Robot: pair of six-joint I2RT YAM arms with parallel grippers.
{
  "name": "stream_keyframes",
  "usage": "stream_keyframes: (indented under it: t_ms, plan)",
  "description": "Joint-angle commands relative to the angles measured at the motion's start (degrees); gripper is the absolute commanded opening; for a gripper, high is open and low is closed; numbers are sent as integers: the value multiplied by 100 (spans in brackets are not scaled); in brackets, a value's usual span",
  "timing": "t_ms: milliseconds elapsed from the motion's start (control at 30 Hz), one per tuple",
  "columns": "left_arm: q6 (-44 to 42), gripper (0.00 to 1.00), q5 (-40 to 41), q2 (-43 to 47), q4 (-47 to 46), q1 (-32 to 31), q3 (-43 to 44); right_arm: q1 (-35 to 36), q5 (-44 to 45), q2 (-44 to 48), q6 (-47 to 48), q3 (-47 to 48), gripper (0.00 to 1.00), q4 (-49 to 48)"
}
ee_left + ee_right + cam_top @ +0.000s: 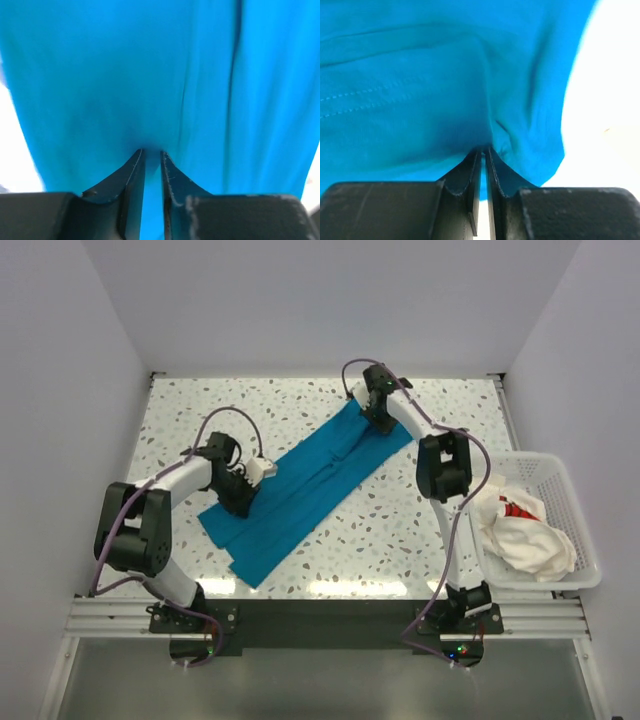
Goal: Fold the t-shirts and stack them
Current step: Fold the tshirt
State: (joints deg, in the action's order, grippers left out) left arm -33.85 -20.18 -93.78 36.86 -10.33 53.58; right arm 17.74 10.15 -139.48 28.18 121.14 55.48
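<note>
Both hands are pinching the blue t-shirt (320, 480). On the left hand (240, 498), the 2 dark fingers (131, 175) are pressed close together with a strip of blue cloth caught between them. That hand is at the near left part of the shirt. The right hand (380, 420) is at the far end of the same shirt. Its 2 fingers (470, 175) are squeezed almost shut on a bunched bit of blue cloth near a corner.

The blue t-shirt lies long and slanted on the speckled tabletop (420, 530), from near left to far right. It is mostly flat, with a crease running down its length. The white t-shirt (520, 530) with red marks sits crumpled in the white basket (585, 530) at the right side of the tabletop, well apart from the blue one.
</note>
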Motion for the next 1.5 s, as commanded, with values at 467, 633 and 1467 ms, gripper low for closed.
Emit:
stream_keyframes:
  t_ms: [467, 633, 1467]
  plan:
    - [-201, 30, -258, 71, 401, -1628, 1383, -68, -108, 948, 179, -230, 27, -2993]
    - [-386, 28, 312, -404, 173, -2236, 1453, -121, -566, 1440, -111, -512, 30, -2298]
    - [1238, 24, -1013, -2040, -345, -4998, 3272, -1132, -2122, 2452, -1174, -1444, 26, -372]
